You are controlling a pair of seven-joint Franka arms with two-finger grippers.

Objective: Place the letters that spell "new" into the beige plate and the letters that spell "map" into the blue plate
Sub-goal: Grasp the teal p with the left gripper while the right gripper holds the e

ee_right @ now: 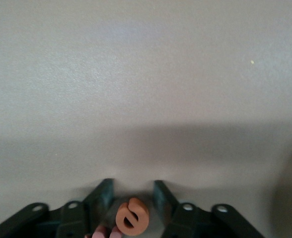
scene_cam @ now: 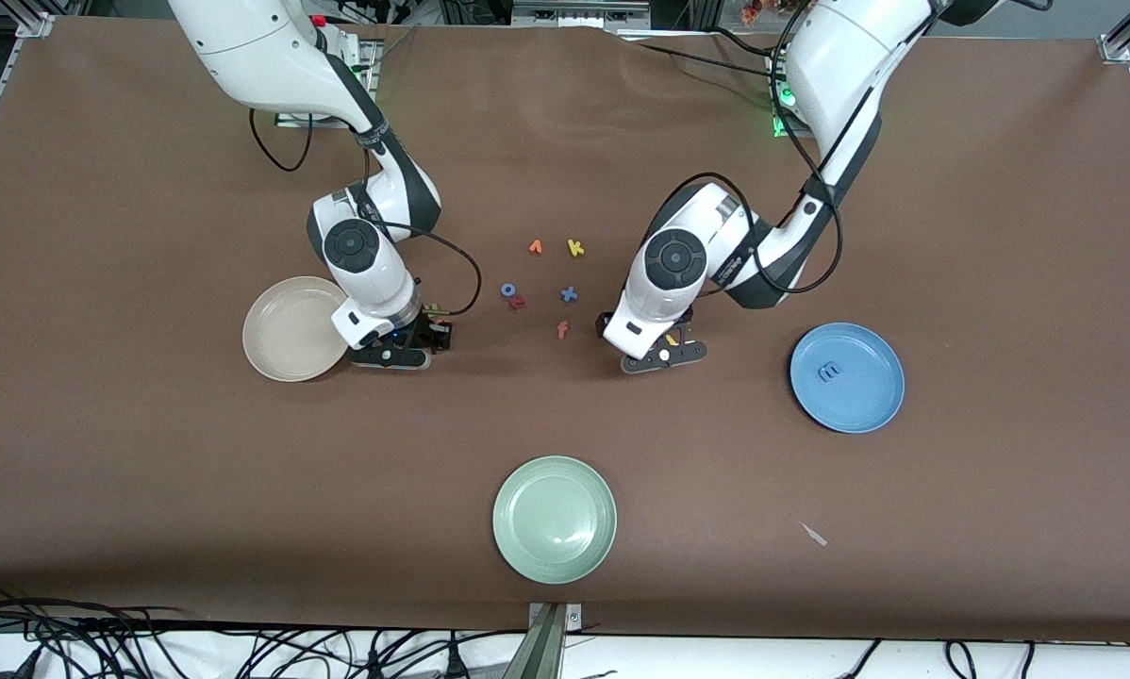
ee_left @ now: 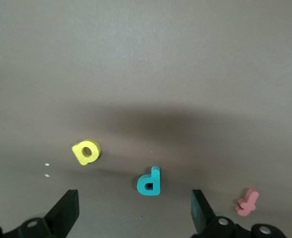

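Listing from the round cream-beige plate outward: I see my right gripper low over the table just beside that plate, toward the letter cluster. Its fingers straddle the small orange foam e, with a gap showing on each side; I cannot tell whether they grip it. Next, my left gripper, fingers spread wide and holding nothing. The teal foam p lies between its fingers, slightly ahead, and the yellow foam a is beside it. Last, the round blue plate holds the lavender-blue foam m.
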